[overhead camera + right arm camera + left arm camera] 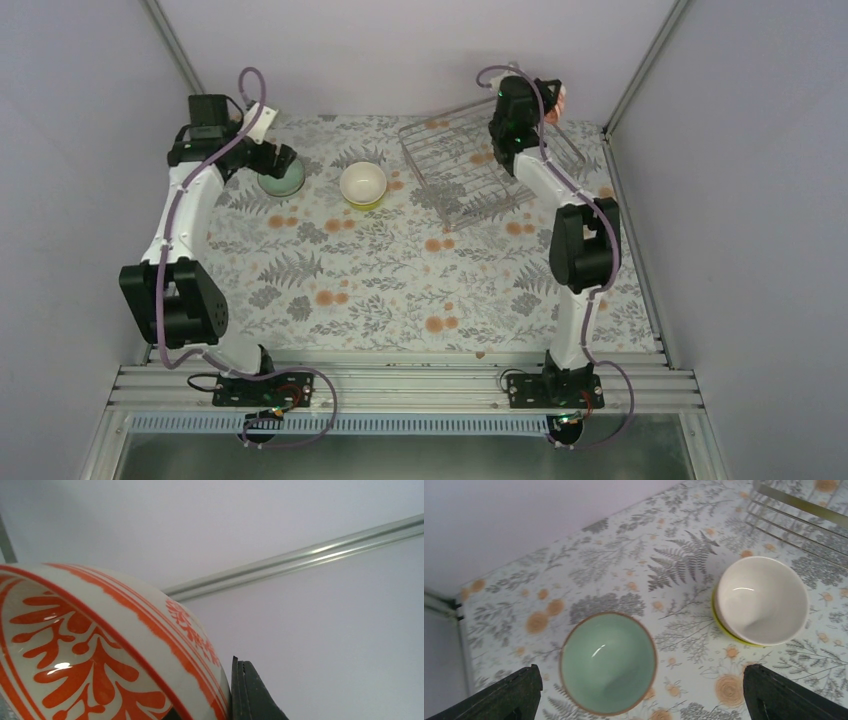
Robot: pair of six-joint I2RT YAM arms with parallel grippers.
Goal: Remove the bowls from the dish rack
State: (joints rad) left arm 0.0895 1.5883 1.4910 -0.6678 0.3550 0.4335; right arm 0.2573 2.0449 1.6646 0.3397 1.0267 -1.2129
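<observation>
The right gripper [549, 101] pinches the patterned bowl [100, 650], with one dark finger [250, 692] flat on its outer wall and the other hidden. The bowl is cream with red-orange leaf shapes and bands, and it is held tilted over the far right end of the dish rack [465, 170]. That arm stretches forward, wrist turned toward the back wall. The left gripper [641, 680] gapes wide over the mint green bowl [608, 662] on the table [400, 280]. Near it, the white bowl [761, 600] nests in the yellow-green bowl [723, 628]. The left arm reaches far forward.
</observation>
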